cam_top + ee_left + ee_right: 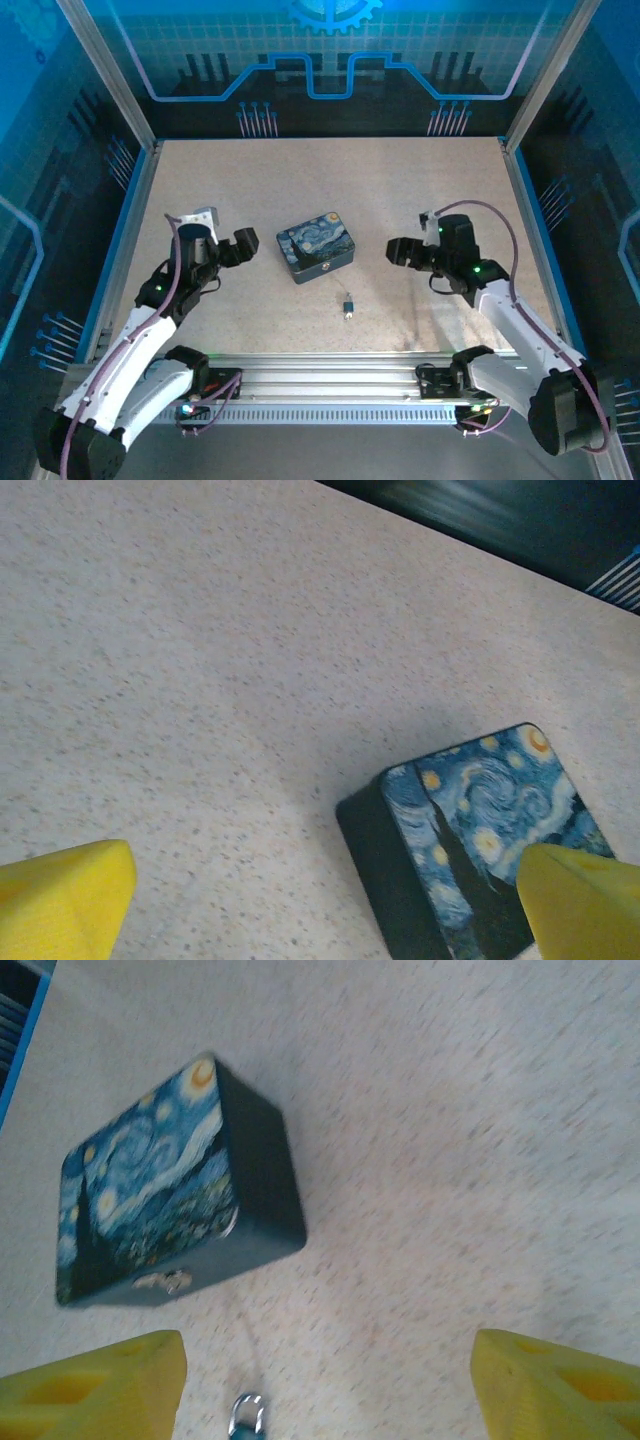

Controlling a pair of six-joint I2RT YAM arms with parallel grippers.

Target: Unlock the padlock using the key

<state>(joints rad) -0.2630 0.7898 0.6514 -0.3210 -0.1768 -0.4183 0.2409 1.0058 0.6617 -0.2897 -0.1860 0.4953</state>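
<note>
The padlock (348,305) lies loose on the speckled table (250,180), at about five o'clock from the blue painted tin (315,250), near it but not touching. The tin sits shut and flat, with its small clasp (165,1281) on the side facing the padlock. The left gripper (243,245) hangs at nine o'clock of the tin, just beside it, its yellow fingers (65,900) spread wide and empty. The right gripper (397,250) sits at three o'clock, a little farther off, its jaws also wide apart with nothing between them.
</note>
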